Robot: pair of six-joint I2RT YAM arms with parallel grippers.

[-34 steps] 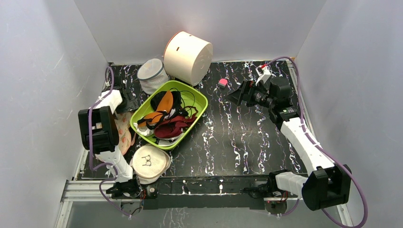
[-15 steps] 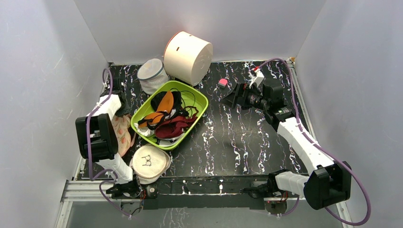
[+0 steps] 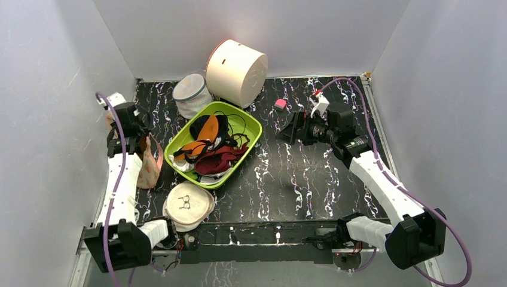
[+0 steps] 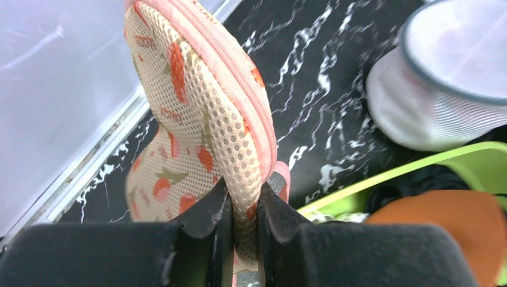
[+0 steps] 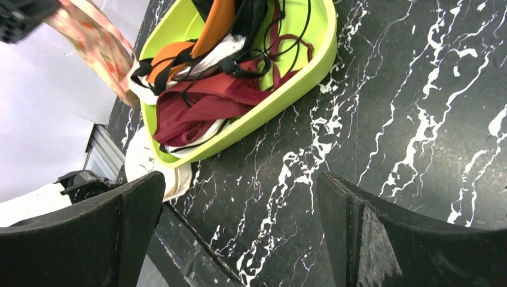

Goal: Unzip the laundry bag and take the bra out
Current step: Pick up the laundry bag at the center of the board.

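While the left jaws pinch the zipper edge of the laundry bag point(image 4: 197, 101), holding it up beside the left wall point(image 3: 60, 119), the right jaws stand wide open above the table point(image 3: 299, 173), to the right of the green basket point(image 3: 258, 127) of garments.

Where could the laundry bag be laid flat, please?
The widest bare marble lies between the tub and the right arm, running to the near edge. A smaller strip sits behind the pink block. The left side is crowded: mesh cylinder, tub, round pouch.
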